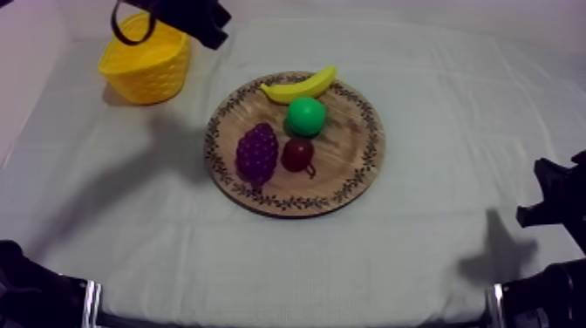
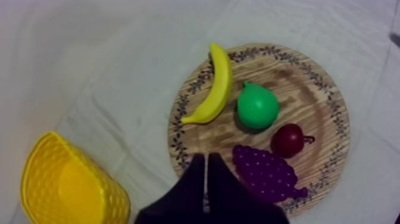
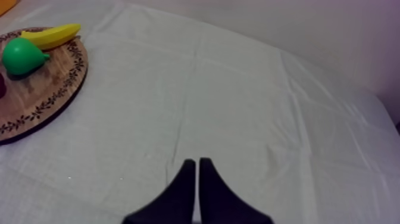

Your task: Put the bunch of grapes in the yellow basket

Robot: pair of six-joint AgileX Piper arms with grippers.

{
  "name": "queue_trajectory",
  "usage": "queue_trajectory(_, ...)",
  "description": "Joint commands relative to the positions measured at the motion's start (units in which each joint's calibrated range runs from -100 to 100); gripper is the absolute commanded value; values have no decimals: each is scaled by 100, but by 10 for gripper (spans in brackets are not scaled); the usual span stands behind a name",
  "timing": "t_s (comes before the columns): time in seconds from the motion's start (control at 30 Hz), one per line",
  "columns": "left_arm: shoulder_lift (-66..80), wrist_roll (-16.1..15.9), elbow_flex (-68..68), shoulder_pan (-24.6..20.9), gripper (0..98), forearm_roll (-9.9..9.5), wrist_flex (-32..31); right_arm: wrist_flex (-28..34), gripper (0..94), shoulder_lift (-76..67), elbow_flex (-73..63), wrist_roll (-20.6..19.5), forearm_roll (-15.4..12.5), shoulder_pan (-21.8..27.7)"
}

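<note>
While the bunch of grapes (image 1: 257, 153) lies on the near-left part of the wooden board (image 1: 349, 187), the left jaws hang well apart from it at the far left of the counter (image 1: 410, 262). There the left arm (image 1: 187, 17) reaches over the rim of the yellow basket (image 1: 148, 70). Seen from the left wrist, the 2 black fingers (image 2: 190, 190) lie pressed together as a narrow wedge with nothing between them. Past their tip the grapes show beside the board's patterned rim, untouched by the jaws.

A small red fruit (image 1: 298, 154) sits just to the right of the grapes; whether the 2 touch I cannot tell. A green pear (image 1: 306, 116) sits just beyond the red fruit, toward the far side. A banana (image 1: 301, 85) lies along the far rim, just beside the pear. All 4 fruits are on the board, which rests in the middle of the counter, near the basket but apart from it.

The right jaws are high over the near right of the counter, where the right arm (image 1: 558, 205) shows, well apart from the board and the grapes. Seen from the right wrist, their 2 fingers (image 3: 181, 193) are closed into a wedge, gripping nothing, over bare cloth, with the board's right edge off to the left.
</note>
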State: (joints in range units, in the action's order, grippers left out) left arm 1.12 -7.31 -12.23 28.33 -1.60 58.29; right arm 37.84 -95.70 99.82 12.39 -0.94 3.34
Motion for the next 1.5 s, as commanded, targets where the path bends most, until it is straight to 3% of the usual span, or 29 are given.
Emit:
queue_trajectory(0.0, -156, 35, 25, 35, 0, -3, -15, -1, 3, 3, -4, -1, -2, 2)
queue_trajectory(0.27, -390, 258, -97, 89, 0, -11, -53, -1, 3, 3, -4, -1, -2, 2)
queue_trajectory(0.4, -402, 558, -211, 128, 0, -91, -33, -1, 3, 3, -4, -1, -2, 2)
queue_trajectory(0.47, -399, 957, -266, 196, 0, -240, 33, -1, 3, 3, -4, -1, -2, 2)
queue_trajectory(0.6, -383, 2167, -329, 495, 0, -777, 443, -1, 3, 3, -4, -1, -2, 2)
queue_trajectory(0.7, -393, 2754, -232, 651, 0, -953, 906, -1, 3, 3, -4, -1, -2, 2)
queue_trajectory(0.83, -431, 3285, -9, 637, 0, -797, 1523, -1, 3, 3, -4, -1, -2, 2)
queue_trajectory(1.1, -593, 3851, 597, 590, 0, -604, 2775, -1, 3, 3, -4, -1, -2, 2)
queue_trajectory(1.27, -694, 3949, 771, 572, 0, -539, 3032, -1, 3, 3, -4, -1, -2, 2)
queue_trajectory(1.47, -750, 3891, 761, 598, 7, -506, 2885, -1, 3, 3, -4, -1, -2, 2)
